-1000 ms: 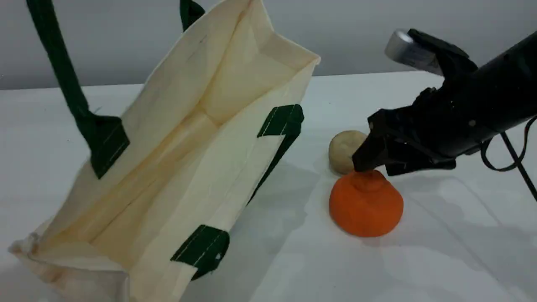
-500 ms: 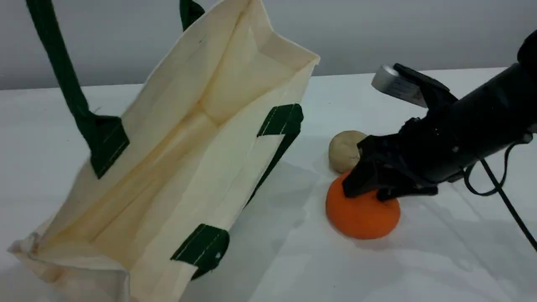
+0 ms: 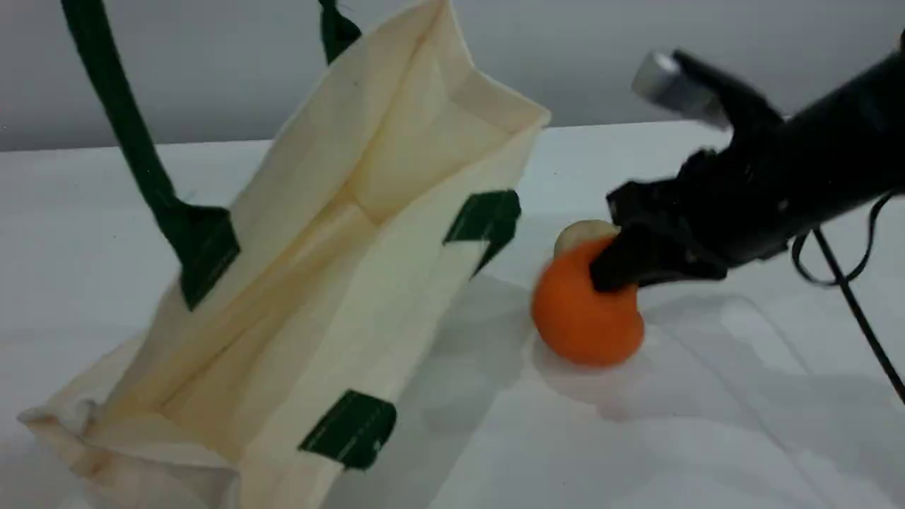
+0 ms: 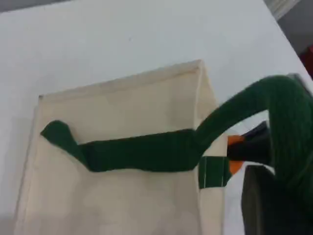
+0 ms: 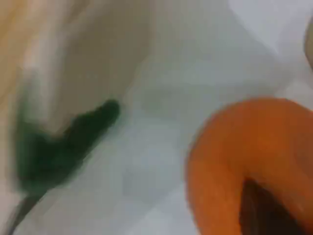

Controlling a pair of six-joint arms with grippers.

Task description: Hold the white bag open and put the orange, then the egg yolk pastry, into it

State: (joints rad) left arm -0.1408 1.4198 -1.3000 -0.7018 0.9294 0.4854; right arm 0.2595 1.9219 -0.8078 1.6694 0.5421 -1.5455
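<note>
R claw (image 3: 614, 272) clamped on orange (image 3: 583, 314), just off worktop (image 3: 707, 424). Egg yolk pastry (image 3: 583, 231) directly behind. White bag (image 3: 339, 283) left, mouth open; L claw closed on green handle (image 4: 274, 112).

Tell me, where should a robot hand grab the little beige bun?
Probably from above, pinching the egg yolk pastry across its round dome sides. It sits low on the table right behind the orange, so side approaches look crowded until the orange moves.
</note>
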